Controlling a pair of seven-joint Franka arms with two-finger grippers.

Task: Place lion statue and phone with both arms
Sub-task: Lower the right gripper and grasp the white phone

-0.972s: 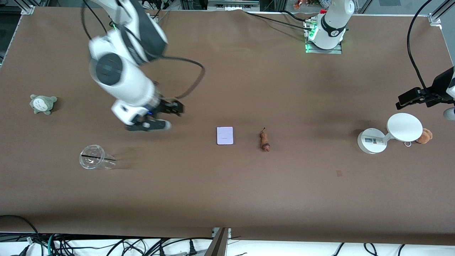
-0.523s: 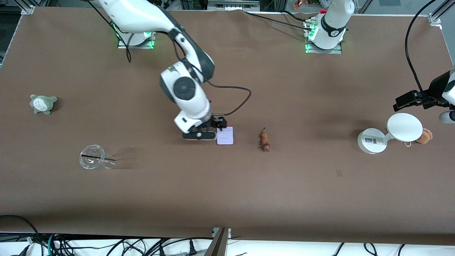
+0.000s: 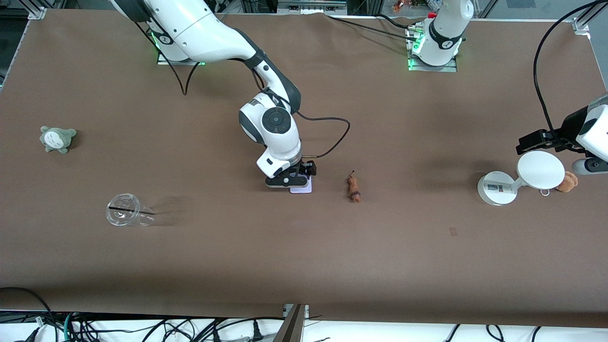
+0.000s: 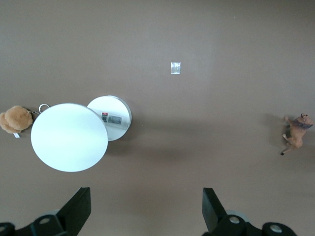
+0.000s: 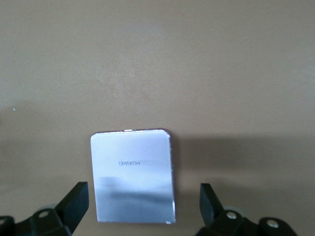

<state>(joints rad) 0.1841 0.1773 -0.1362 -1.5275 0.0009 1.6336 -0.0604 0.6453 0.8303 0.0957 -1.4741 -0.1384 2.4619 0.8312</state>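
Note:
The phone [image 3: 304, 189], a flat pale lavender rectangle, lies mid-table, mostly covered by my right gripper [image 3: 290, 181], which hovers open just over it. In the right wrist view the phone [image 5: 133, 174] lies between the open fingers [image 5: 74, 204], untouched. The lion statue [image 3: 354, 187], tiny and orange-brown, lies on the table beside the phone toward the left arm's end; it shows in the left wrist view [image 4: 297, 133] too. My left gripper [image 3: 539, 141] is open and empty above the white stand [image 3: 540, 169]; its fingertips [image 4: 78, 206] frame bare table.
A white round-based stand [image 4: 69, 136] and a brown plush with a ring [image 3: 566, 181] sit at the left arm's end. A clear cup [image 3: 127, 216] stands upright and a grey-green plush [image 3: 57, 138] sits at the right arm's end.
My right arm has swept across from near the cup to above the phone and come down over it. My left gripper has drifted slightly toward the stand.

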